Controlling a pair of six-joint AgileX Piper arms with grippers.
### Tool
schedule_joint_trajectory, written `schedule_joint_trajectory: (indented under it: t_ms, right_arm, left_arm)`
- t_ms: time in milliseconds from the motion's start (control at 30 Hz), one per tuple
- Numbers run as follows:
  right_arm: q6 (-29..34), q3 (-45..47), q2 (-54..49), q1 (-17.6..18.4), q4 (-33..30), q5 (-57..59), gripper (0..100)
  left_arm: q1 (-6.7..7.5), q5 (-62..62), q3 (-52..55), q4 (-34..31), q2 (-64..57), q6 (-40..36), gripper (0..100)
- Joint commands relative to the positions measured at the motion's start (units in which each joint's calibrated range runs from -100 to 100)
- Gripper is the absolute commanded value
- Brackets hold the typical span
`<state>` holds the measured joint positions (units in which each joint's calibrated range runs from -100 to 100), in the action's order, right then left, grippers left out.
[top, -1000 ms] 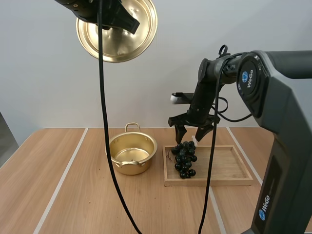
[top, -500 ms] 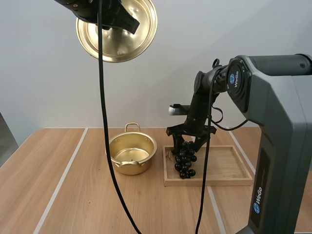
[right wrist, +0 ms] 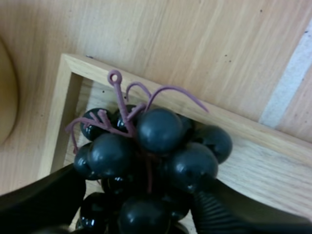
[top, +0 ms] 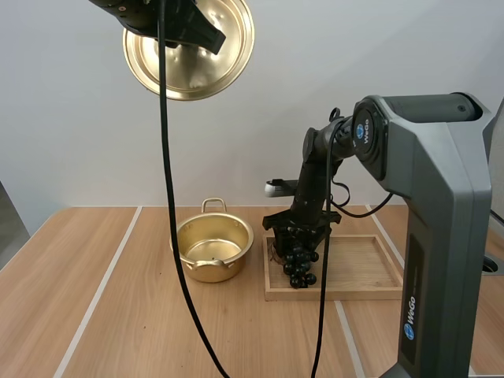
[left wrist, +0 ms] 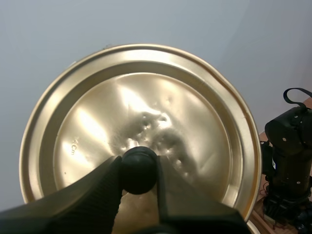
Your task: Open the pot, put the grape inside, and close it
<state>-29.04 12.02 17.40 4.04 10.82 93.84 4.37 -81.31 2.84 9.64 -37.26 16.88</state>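
Observation:
My left gripper [top: 206,35] is raised high above the table, shut on the black knob [left wrist: 139,169] of the golden lid [top: 189,49], which hangs tilted on edge. Below it on the table stands the golden pot [top: 213,248], open and with nothing inside. A bunch of dark grapes [top: 298,264] lies at the left end of the wooden tray [top: 370,272]. My right gripper [top: 298,236] is down over the bunch, open. In the right wrist view its fingers [right wrist: 39,204] stand on either side of the grapes [right wrist: 158,131], by the purple stem.
The tray's left rim [right wrist: 63,112] lies a short way from the pot's wall [right wrist: 6,97]. Bare wooden tabletop [top: 118,315] with pale stripes spreads to the left of the pot and in front of it. The right half of the tray holds nothing.
My right gripper has come down and slightly left from above the tray, so its fingers now straddle the top of the grapes. The left gripper and the lid have not moved.

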Motion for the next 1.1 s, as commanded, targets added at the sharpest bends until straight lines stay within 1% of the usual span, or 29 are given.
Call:
schedule_joint_trajectory:
  t_ms: [0, 33, 67, 100, 133, 400, 433, 700, 1067]
  right_arm:
    - [-0.02, 0.29, 1.08, 0.21, 1.32, -1.13, 50]
    - [-0.02, 0.29, 1.08, 0.21, 1.78, -1.33, 34]
    - [-0.02, 0.29, 1.08, 0.21, 2.22, -1.33, 20]
    - [-0.02, 0.29, 1.08, 0.21, 2.68, -1.33, 3]
    - [-0.02, 0.29, 1.08, 0.21, 2.68, -1.33, 0]
    - [-0.42, 0.29, 0.38, 0.21, 3.07, -1.33, 0]
    - [-1.18, 0.16, -0.22, 0.21, 3.59, -1.33, 0]
    - [-3.71, 0.16, -6.89, 0.21, 7.64, -1.50, 0]
    - [-4.51, 0.16, -16.50, 0.21, 7.76, -3.16, 0]
  left_arm:
    - [0.25, 2.51, -0.52, 0.33, -0.34, -0.67, 0]
    - [0.25, 2.51, -0.52, 0.33, -0.34, -0.67, 0]
    - [0.25, 2.51, -0.52, 0.33, -0.34, -0.67, 0]
    - [0.25, 2.51, -0.52, 0.33, -0.34, -0.67, 0]
    - [0.25, 2.51, -0.52, 0.33, -0.34, -0.67, 0]
    - [0.25, 2.51, -0.52, 0.33, -0.34, -0.67, 0]
    - [0.25, 2.51, -0.52, 0.33, -0.34, -0.67, 0]
    - [0.25, 2.48, -0.52, 0.33, -0.76, -0.67, 0]
    - [0.25, 6.61, -1.60, 0.33, -4.41, -0.67, 0]
